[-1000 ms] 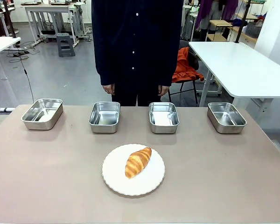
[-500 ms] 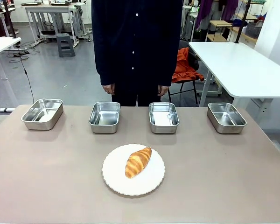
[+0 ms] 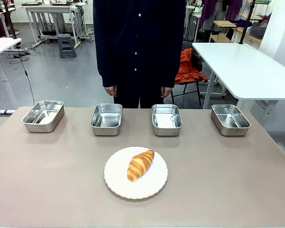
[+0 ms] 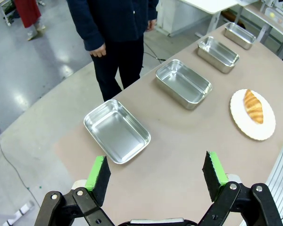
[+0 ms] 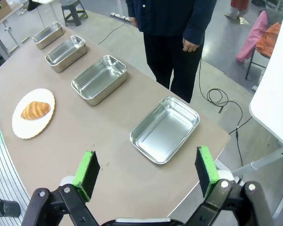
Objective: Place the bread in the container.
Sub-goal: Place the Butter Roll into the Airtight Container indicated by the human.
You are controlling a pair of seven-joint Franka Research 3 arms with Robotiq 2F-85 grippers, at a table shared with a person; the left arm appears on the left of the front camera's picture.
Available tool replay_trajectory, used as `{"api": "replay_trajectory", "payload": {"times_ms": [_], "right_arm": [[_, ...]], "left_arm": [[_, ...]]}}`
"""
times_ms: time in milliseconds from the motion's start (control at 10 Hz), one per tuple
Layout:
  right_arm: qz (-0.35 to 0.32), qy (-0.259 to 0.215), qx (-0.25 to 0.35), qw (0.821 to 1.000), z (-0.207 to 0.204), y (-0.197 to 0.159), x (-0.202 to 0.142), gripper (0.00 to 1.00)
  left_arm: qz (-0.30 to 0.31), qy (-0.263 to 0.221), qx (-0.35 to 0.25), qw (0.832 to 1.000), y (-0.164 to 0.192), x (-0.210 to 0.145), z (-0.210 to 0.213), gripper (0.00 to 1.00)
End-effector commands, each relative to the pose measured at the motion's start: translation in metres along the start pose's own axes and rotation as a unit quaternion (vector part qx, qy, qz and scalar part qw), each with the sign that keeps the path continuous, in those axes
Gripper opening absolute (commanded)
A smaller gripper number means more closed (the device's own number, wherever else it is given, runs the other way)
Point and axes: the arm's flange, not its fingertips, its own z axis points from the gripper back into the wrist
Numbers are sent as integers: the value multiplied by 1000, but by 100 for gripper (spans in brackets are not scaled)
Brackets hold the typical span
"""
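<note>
The bread [image 3: 140, 165], a golden-brown croissant, lies on a round white plate [image 3: 118, 180] in the middle of the table; it also shows in the wrist views as the bread [image 4: 253, 106] and the bread [image 5: 35, 110]. Several steel containers stand in a row at the far edge, among them a container [image 3: 106, 118] and a container [image 3: 166, 119], all empty. My left gripper [image 4: 155, 174] hangs open high above the table's left end, short of the leftmost container [image 4: 116, 130]. My right gripper [image 5: 146, 172] is open short of the rightmost container [image 5: 165, 129].
A person in a dark shirt [image 3: 138, 47] stands at the far side behind the middle containers, hands [image 3: 111, 90] down at the sides. White tables [image 3: 242, 66] and an orange chair [image 3: 187, 71] stand beyond. Bare tabletop surrounds the plate.
</note>
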Motion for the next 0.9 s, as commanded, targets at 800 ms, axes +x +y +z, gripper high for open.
{"api": "replay_trajectory", "payload": {"times_ms": [800], "right_arm": [[3,-11,2,1000,-1,-1,1,100]], "left_arm": [[0,-3,-4,1000,1,0,3,100]]}}
